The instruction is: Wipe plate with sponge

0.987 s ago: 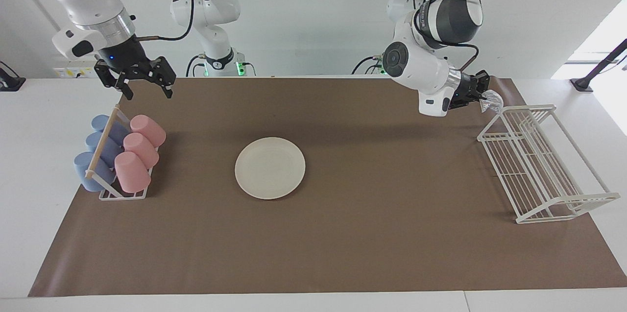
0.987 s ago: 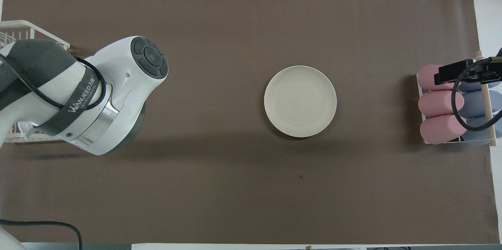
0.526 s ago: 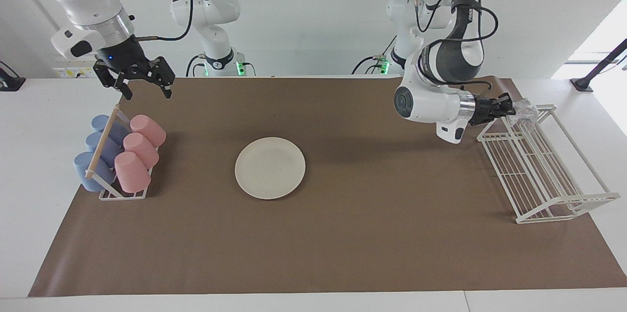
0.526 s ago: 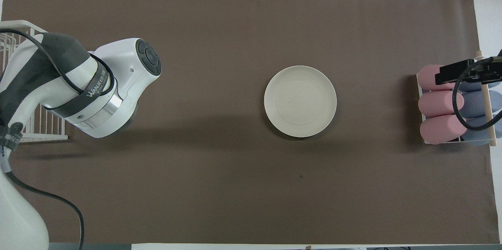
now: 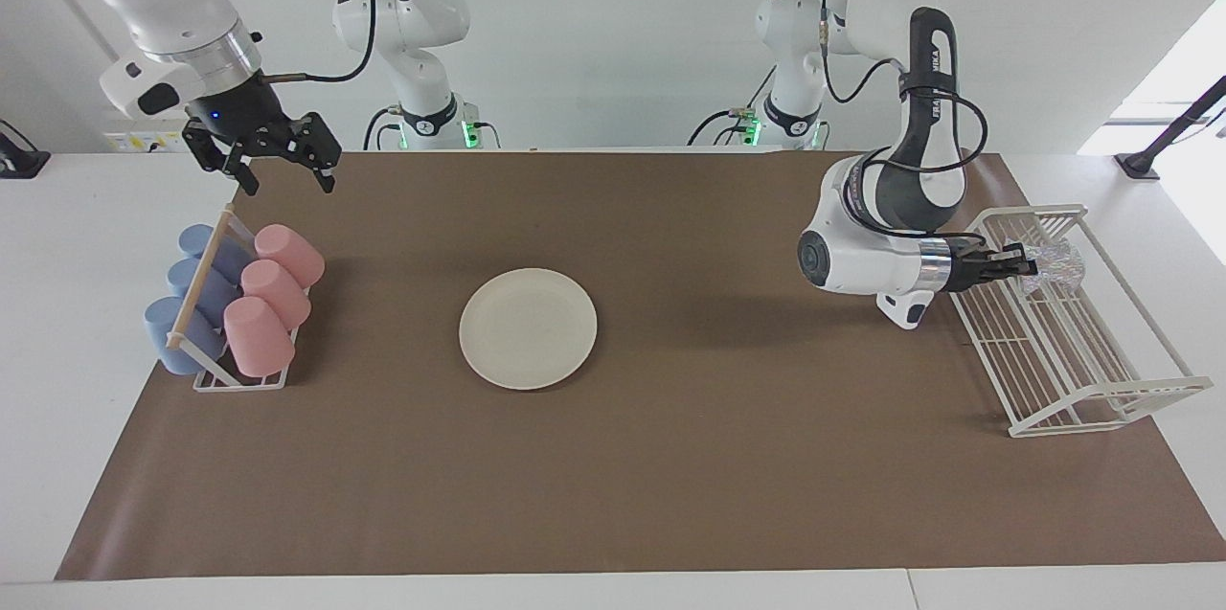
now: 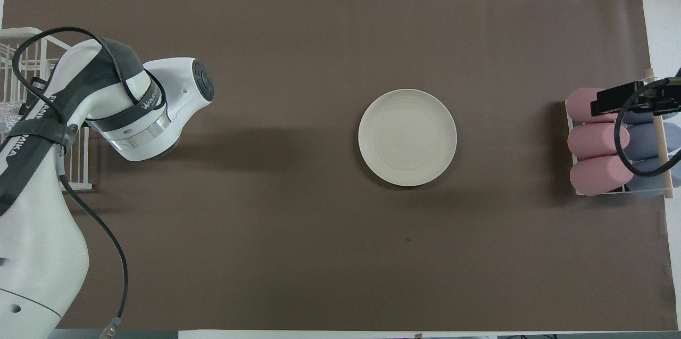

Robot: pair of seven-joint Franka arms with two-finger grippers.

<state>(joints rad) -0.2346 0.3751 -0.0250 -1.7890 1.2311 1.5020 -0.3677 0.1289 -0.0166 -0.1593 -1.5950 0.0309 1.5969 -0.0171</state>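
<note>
A: State of the left gripper [image 5: 1021, 262]?

B: Clamped on the sponge [image 5: 1052, 262], held level over the wire rack [image 5: 1073, 371] at the left arm's end of the table [image 5: 57, 237]. The sponge hangs in air above the rack's grid; whether it brushes a wire cannot be told from here.

A: And the right gripper [image 5: 284, 171]?

B: Fingers apart, holding nothing. It waits over the mat's edge by the cup holder [image 5: 230, 308].

A: Where is the plate [image 5: 528, 327]?

B: Flat on the brown mat [image 5: 613, 495] at the table's middle, well apart from the sponge, with nothing on it.

A: Procedure for the step in hand?

B: If the sponge is to go down here, lower it inside the rack, clear of the raised rail. Part the fingers only once it rests on the grid. Withdraw along the gripper's own axis to avoid snagging.

A: Risk?

B: The pad looks soft and light. It may cling to a finger or slip between the wires.
</note>
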